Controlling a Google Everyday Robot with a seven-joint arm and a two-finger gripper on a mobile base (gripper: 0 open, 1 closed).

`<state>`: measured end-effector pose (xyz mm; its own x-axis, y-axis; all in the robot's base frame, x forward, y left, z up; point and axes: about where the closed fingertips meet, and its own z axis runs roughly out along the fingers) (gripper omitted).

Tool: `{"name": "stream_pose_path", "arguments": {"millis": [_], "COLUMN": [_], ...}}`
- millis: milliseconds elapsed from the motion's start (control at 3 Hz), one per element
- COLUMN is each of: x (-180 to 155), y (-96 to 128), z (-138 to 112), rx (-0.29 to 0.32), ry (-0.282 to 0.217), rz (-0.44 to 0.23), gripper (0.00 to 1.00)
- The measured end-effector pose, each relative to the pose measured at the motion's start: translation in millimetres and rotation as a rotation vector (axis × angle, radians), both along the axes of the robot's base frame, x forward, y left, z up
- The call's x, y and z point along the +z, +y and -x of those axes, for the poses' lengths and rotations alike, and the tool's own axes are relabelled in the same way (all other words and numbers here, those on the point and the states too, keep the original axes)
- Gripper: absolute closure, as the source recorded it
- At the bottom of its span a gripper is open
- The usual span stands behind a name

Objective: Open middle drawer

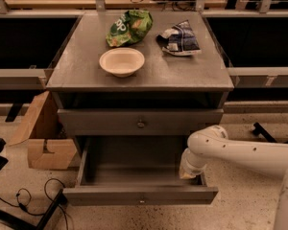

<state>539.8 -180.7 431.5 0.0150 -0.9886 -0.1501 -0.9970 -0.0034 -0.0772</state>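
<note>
Gripper [188, 172] sits low inside the middle drawer [129, 164], at its right-hand side near the front, on the end of the white arm [240, 152]. Open or closed: can't tell. The tip is mostly hidden behind the wrist, and contact w/ the drawer wall is unclear. The drawer stands wide open, its front panel just below the gripper. Straight above & left: upper drawer [101, 122], closed. Higher up, on the cabinet top [77, 68]: bowl [121, 61], green bag [129, 27], dark bag [178, 38]. Far left: box [45, 147], cables [29, 198]. Arm is cut off at the right edge.
</note>
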Motion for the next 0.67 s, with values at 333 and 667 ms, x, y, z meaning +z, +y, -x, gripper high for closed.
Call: {"name": "stream_pose_path", "arguments": {"millis": [333, 667], "x": [-28.9, -32.2], "y": [3.0, 9.5], "z": [10.5, 34.4], "rx": [0.008, -0.005], "ry": [0.042, 0.066], "rz": [0.002, 0.009], "gripper": [1.0, 1.0]}}
